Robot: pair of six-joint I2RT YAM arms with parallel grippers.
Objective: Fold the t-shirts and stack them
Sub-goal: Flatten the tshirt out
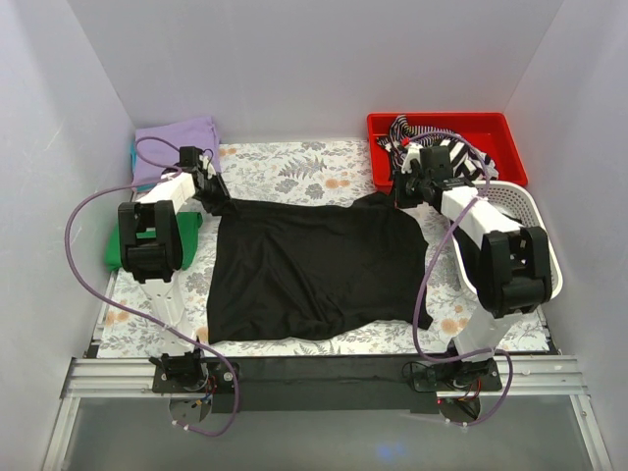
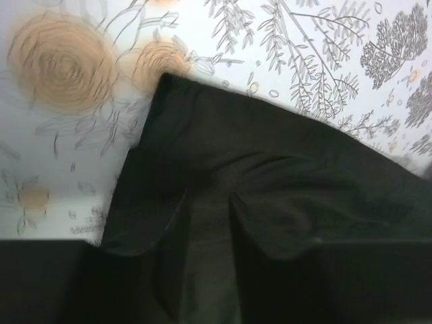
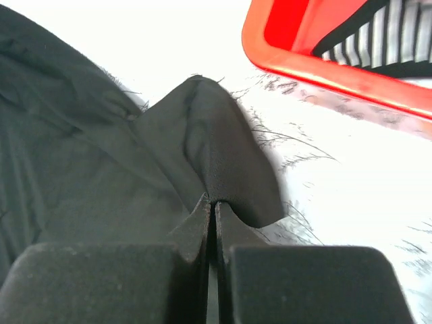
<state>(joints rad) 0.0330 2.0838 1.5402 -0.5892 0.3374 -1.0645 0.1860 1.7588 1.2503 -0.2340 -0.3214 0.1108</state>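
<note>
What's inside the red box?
A black-and-white striped cloth lies in the red tray. The right arm covers the tray's near corner, so anything there is hidden.

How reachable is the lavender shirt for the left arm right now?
Probably not yet. The lavender shirt lies close beyond the left gripper, uncovered, but that gripper is still closing over a corner of the black t-shirt, so it would have to leave that first.

Text: none readable in any view;
Brands, numbers: none legible;
Tablecloth (image 1: 294,172): floral print only;
Black t-shirt (image 1: 314,265): plain, unprinted
</note>
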